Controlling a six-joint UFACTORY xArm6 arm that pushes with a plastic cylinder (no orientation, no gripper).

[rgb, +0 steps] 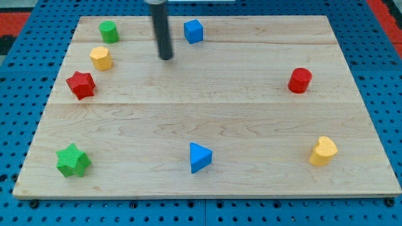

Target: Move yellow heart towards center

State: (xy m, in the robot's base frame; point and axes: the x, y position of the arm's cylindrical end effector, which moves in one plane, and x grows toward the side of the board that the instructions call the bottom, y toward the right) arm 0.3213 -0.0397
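Observation:
The yellow heart (323, 150) lies near the board's bottom right corner. My tip (166, 58) rests on the board near the view's top, left of centre, far from the heart. It stands between the yellow hexagon block (100, 58) on its left and the blue cube (193, 31) up to its right, touching neither.
A green cylinder-like block (109, 31) sits at the top left, a red star (81, 84) at the left, a green star (73, 160) at the bottom left, a blue triangle (200, 157) at the bottom centre and a red cylinder (300, 80) at the right. The wooden board (220, 107) ends on blue pegboard.

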